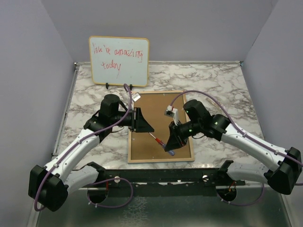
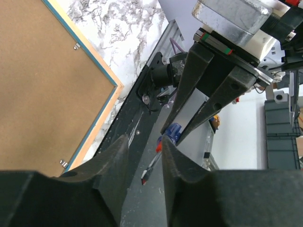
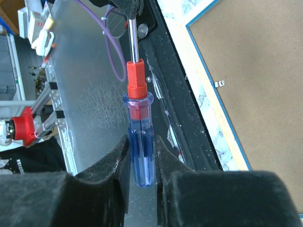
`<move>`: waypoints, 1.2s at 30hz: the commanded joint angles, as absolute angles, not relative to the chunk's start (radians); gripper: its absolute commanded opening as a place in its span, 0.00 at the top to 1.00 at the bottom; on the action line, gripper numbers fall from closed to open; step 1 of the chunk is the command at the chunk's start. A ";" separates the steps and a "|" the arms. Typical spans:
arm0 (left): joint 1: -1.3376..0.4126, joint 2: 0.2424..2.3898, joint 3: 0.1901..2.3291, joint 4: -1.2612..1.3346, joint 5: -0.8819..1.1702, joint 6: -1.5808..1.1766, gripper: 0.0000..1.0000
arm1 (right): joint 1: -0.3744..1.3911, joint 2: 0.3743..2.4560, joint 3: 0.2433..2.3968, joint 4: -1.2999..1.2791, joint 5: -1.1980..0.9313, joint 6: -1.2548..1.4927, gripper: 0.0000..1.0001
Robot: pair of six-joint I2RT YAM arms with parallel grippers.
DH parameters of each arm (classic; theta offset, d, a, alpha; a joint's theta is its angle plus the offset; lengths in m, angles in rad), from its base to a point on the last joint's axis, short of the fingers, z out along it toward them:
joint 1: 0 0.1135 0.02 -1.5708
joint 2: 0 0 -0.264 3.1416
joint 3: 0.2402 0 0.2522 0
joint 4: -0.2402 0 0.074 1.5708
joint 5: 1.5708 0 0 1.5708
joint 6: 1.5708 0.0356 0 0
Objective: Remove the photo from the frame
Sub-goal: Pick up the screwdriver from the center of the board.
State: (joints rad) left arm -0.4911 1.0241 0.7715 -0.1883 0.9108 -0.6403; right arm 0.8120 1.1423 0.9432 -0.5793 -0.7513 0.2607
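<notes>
Jaws of the right gripper are clamped on the blue handle of a screwdriver. Its shaft runs up to the left gripper, whose jaws stand apart with the shaft in the gap; I cannot tell whether they touch it. Both meet above the lower middle of the frame, which lies flat at the centre of the top view, brown board up and front side hidden. I see pale wood outside a thin blue line, and small metal clips at the board's edge. Its bottom edge lies just beside the black rail, the whiteboard stands near its upper left corner, and bare marble surface opens to left and right.
</notes>
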 commanded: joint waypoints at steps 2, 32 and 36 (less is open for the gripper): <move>-0.492 1.002 0.742 -0.175 0.953 -0.632 0.68 | 0.821 1.156 0.965 -0.572 -0.693 0.259 1.00; -0.492 0.998 0.732 -0.174 0.962 -0.624 1.00 | 0.822 1.176 0.937 -0.553 -0.679 0.276 1.00; -0.492 0.988 0.732 -0.174 0.957 -0.619 1.00 | 0.822 1.173 0.933 -0.542 -0.673 0.283 0.99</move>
